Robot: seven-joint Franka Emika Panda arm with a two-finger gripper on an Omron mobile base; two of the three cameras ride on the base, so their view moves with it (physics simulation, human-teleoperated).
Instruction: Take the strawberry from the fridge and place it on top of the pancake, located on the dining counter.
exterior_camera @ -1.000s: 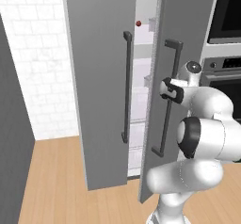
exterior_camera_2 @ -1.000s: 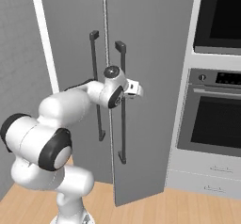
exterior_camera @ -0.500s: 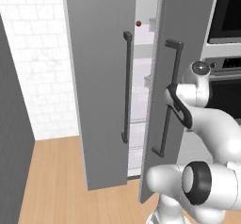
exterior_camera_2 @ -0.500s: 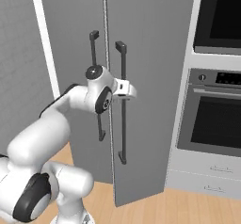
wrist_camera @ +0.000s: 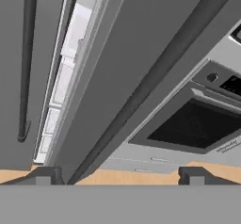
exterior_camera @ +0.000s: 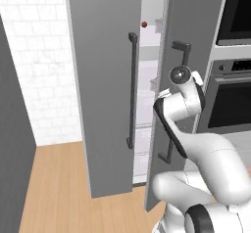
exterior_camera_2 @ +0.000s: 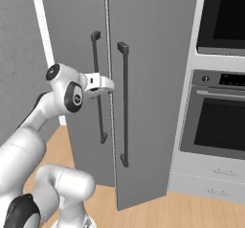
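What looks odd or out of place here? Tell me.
Nothing looks damaged or spilled. The right fridge door stands only partly open, leaving a narrow gap; the strawberry sits high inside on a shelf. The open claw is off the right door's handle.

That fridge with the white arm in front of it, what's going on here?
A white robot arm is working at the fridge, whose right door stands partly open and left door shut, with a gap between them. Its claw is open and empty, close to the right door's dark bar handle but not gripping it. Through the gap, white shelves show, and a small red strawberry sits high up inside, not yet picked. Black wall ovens stand to the right.
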